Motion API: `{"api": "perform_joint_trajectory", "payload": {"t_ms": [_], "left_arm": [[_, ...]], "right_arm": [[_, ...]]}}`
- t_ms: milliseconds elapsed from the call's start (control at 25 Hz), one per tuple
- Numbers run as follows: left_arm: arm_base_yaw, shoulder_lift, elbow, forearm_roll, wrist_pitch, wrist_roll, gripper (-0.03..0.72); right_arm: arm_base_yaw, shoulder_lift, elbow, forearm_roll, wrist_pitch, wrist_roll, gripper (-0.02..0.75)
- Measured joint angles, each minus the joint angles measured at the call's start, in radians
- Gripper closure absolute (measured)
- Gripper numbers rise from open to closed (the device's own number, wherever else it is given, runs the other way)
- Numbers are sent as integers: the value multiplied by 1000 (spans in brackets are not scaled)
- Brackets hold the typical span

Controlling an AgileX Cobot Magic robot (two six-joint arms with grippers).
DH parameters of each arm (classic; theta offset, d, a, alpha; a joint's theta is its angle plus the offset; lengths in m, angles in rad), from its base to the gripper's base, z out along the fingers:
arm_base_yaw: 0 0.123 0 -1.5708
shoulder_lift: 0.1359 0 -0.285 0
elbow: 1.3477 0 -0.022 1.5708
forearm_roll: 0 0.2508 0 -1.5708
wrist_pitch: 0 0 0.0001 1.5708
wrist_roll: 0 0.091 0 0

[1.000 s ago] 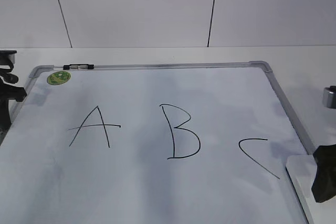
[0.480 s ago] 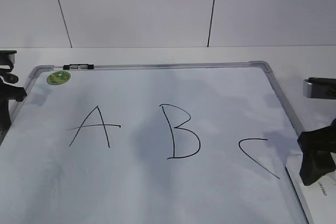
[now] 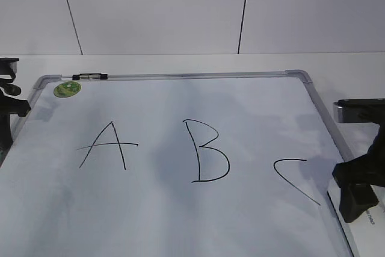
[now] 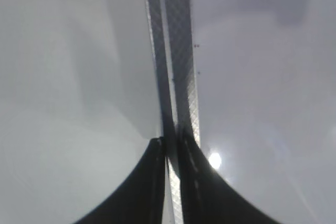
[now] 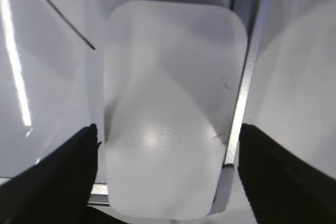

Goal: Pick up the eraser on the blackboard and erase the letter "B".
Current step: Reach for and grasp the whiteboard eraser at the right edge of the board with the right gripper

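The blackboard [image 3: 150, 209] is a white board with a grey frame, lying flat. The letter "B" [image 3: 207, 151] is drawn in black at its middle. The white eraser [image 3: 368, 219] lies at the board's near right corner. In the right wrist view the eraser [image 5: 173, 77] sits against the frame [image 5: 247, 93]. My right gripper [image 3: 359, 192] is open. Its fingers [image 5: 168, 135] stand on either side of the eraser's near end without closing on it. My left gripper [image 3: 7, 108] is at the board's left edge. In the left wrist view it [image 4: 170, 145] is shut above the frame [image 4: 176, 51].
A black "A" [image 3: 108, 145] is left of the B and a black "C" [image 3: 295, 179] right of it, close to the eraser. A green sticker [image 3: 67, 89] and a small clip [image 3: 90, 77] are at the far left corner. A white wall stands behind the table.
My right gripper has moved in from the right edge, leftward over the eraser at the board's corner. The left arm has not moved.
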Motion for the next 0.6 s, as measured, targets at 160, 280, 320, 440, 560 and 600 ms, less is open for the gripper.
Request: {"api": "perform_joint_trajectory", "payload": {"t_ms": [160, 280, 320, 440, 560, 600], "left_arm": [[0, 0, 0, 0, 0, 0, 648], [0, 0, 0, 0, 0, 0, 648], [0, 0, 0, 0, 0, 0, 648], [0, 0, 0, 0, 0, 0, 648], [0, 0, 0, 0, 0, 0, 648], [0, 0, 0, 0, 0, 0, 648]], "right_arm": [[0, -1, 0, -8, 0, 10, 76], [0, 9, 0, -9, 0, 15, 76], [0, 13, 0, -4, 0, 15, 76], [0, 20, 0, 14, -3, 17, 76], [0, 21, 0, 11, -8, 34, 76], [0, 21, 0, 7, -10, 42, 76]]}}
